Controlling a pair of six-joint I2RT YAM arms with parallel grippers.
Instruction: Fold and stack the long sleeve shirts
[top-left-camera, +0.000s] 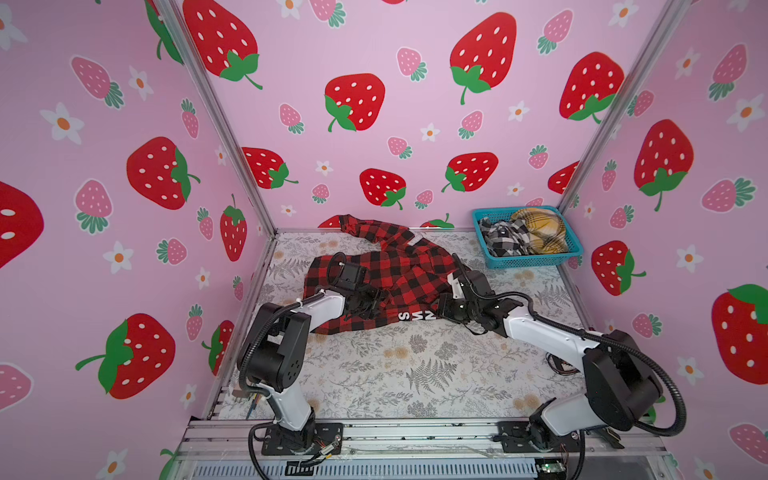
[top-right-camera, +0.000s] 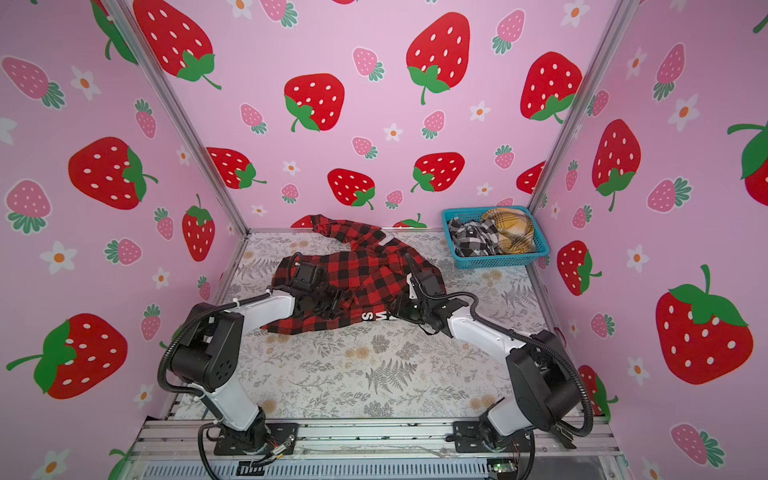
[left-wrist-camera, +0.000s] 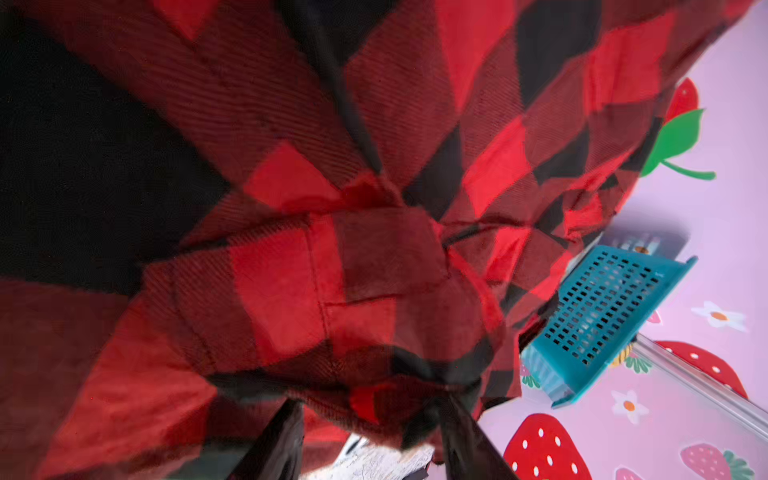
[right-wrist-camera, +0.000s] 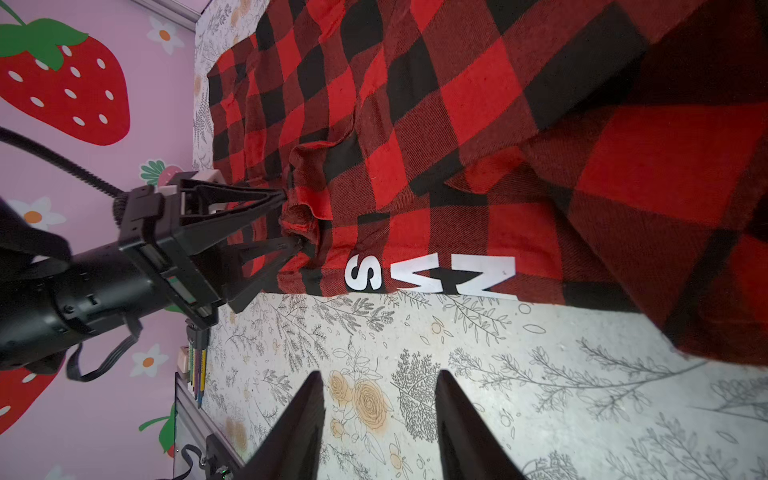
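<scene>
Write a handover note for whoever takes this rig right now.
Left gripper: closing on a bunch of the red shirt near its hem.
Right gripper: open, empty, over the table beside the lettered hem.
The red shirt lies rumpled mid-table. Two plaid garments sit in the blue basket, back right.
Done: nothing folded or stacked.
Left: fold each, then stack.

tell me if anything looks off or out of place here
The red checked shirt lies crumpled, not spread flat, and one sleeve rides up the back wall. The left hand is closing on a bunched fold near the white letters. Nothing looks torn or spilled.
</scene>
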